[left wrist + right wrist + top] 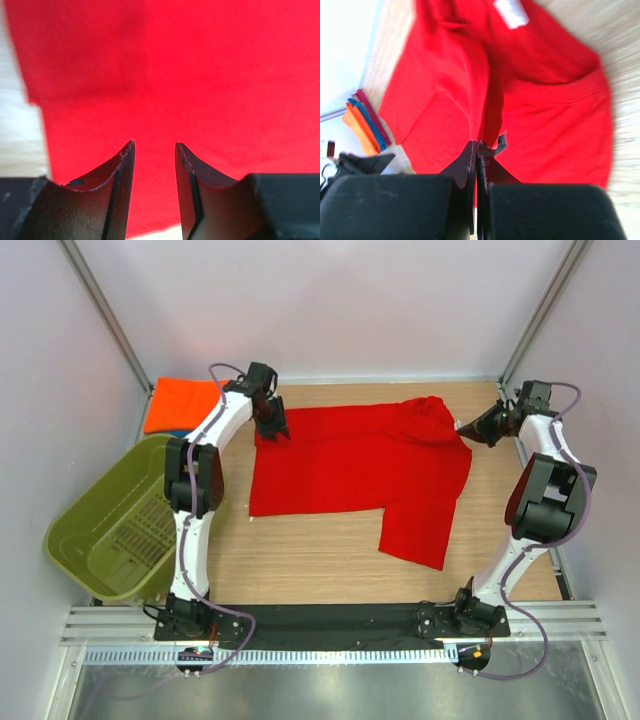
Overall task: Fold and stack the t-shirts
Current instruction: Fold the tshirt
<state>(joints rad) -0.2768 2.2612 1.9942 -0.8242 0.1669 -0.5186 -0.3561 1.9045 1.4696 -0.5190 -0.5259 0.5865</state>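
Item: deep red soft cloth short-sleeved t-shirt, lying flat mid-way across the pale wooden table, far-right corner bunched up. My right gripper pinches that raised fold. My left gripper hovers with fingers spread over the far-left edge. The right wrist and top external views show me the small white neck label.

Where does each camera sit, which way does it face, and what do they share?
Top external: above, behind the arm bases, looking down at table, left arm, right arm, red t-shirt, basket.
Left wrist: on the left arm, facing down past the open left gripper at red cloth.
Right wrist: on the right arm, looking past the right gripper, shut on the shirt, toward its neck label.
Shared: all show the red t-shirt; top and right wrist, the orange t-shirt.
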